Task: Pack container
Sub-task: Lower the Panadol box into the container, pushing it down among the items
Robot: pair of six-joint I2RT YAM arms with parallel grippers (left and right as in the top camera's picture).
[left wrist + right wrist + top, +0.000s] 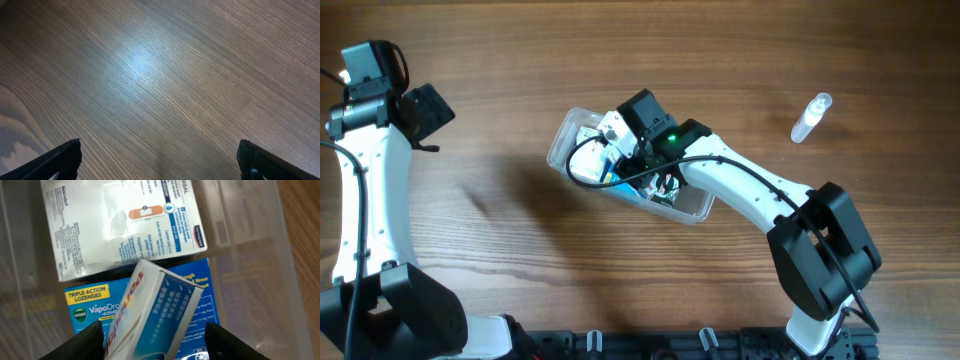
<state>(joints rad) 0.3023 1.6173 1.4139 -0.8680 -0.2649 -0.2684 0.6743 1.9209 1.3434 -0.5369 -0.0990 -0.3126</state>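
The clear plastic container (563,143) lies at the table's centre, and its wall also shows in the right wrist view (280,255). Inside it lie a white bandage box (115,225) and a blue Vicks lozenge box (85,305). A white and blue box (155,315) rests tilted on top of them. My right gripper (157,340) reaches into the container (642,165). Its fingers are spread either side of the tilted box, with a gap on the right side. My left gripper (160,160) is open and empty over bare wood at the far left (420,115).
A small clear bottle (810,118) lies on the wooden table at the right, apart from the container. The right arm (750,195) crosses over the container's right end. The left arm's base stands at the front left.
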